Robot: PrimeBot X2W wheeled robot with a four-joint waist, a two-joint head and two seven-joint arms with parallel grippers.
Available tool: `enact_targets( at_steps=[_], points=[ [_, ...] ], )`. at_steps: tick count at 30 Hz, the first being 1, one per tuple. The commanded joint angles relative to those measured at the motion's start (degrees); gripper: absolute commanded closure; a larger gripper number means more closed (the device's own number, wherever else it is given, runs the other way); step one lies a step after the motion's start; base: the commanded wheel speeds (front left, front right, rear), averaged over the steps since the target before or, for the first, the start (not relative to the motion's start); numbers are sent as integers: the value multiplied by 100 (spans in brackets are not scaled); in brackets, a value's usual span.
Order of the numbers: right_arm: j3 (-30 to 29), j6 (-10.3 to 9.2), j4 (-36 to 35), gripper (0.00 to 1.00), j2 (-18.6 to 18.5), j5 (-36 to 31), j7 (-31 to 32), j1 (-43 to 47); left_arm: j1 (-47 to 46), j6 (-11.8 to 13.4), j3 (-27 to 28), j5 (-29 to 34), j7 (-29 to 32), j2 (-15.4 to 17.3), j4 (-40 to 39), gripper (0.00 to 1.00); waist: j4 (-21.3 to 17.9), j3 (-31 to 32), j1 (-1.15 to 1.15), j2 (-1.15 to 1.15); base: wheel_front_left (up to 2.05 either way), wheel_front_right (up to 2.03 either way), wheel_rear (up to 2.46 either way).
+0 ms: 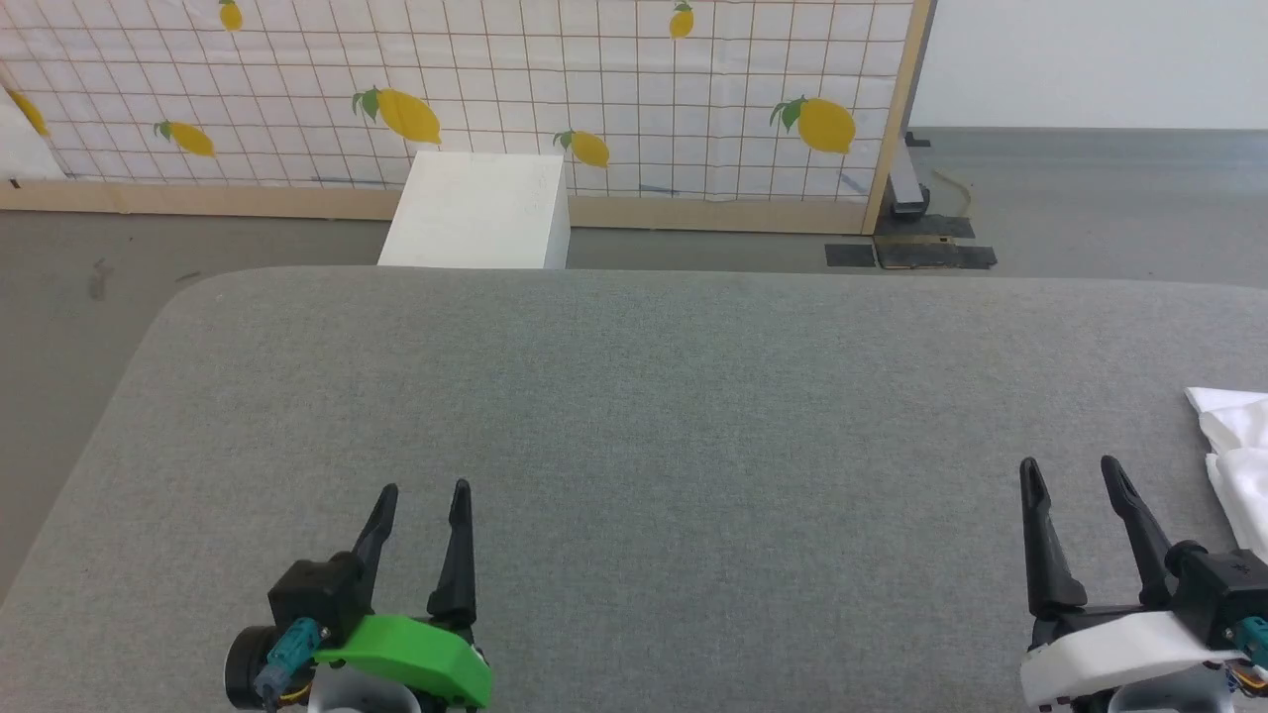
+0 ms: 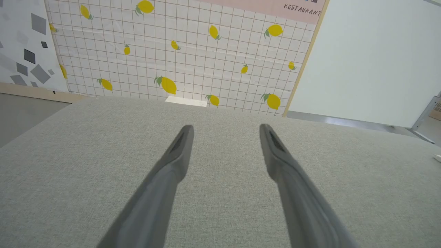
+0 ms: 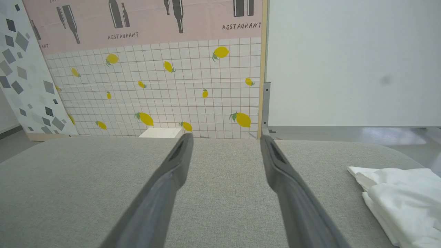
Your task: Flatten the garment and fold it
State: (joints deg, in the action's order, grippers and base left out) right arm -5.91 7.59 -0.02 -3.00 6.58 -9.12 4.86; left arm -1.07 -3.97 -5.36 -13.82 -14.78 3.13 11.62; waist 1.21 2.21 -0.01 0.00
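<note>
Speckled panel (image 3: 24, 69): one, far left, white with grey diamond shapes (seen from both wrist views).
Left gripper (image 1: 425, 487): one, two dark fingers spread apart with nothing between them, over the surface; green cover at its base in the head view. Its own wrist view (image 2: 226, 126) shows bare grey cloth in the gap.
Surface (image 1: 634, 396): one, grey woven fabric, rounded far-left corner.
White box (image 1: 480, 210): one, rigid, on the floor beyond the surface's far edge, against the lemon panel. The head view shows its top and right side; the right wrist view (image 3: 160, 132) only its top.
Lemon panel (image 1: 594, 89): one, white grid printed with yellow lemons, wooden frame.
Pink band (image 3: 137, 20): above the lemon grid in the wrist views, dark bottle shapes, "RESTAURANT" readable twice in the right wrist view, once in the left.
Right gripper (image 1: 1070, 462): one, two fingers parted and empty (image 3: 226, 136); white cover at its base.
Garment (image 1: 1238, 446): one, white, bunched in folds at the surface's right edge, just right of the right gripper and apart from it (the right wrist view (image 3: 399, 196) shows more of it).
</note>
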Motion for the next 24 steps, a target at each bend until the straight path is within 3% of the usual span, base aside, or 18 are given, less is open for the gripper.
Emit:
enact_targets(
  at_steps=[1,8,9,24],
  points=[
    [14,-10,6,0,12,70,-47,93,98,31,-4,-83,-21,-24,-18,0,-3,7,1,0,0,0,0],
    [50,-10,99,0,12,153,-98,62,111,46,-35,-97,-21,-24,18,0,-19,8,1,0,0,0,0],
    [37,0,90,100,0,114,-47,16,25,6,-38,-29,3,0,15,100,-19,9,1,0,0,0,0],
    [38,0,87,100,-1,93,-31,7,25,11,-57,-5,32,1,-5,100,-24,4,1,0,0,0,0]
  ],
)
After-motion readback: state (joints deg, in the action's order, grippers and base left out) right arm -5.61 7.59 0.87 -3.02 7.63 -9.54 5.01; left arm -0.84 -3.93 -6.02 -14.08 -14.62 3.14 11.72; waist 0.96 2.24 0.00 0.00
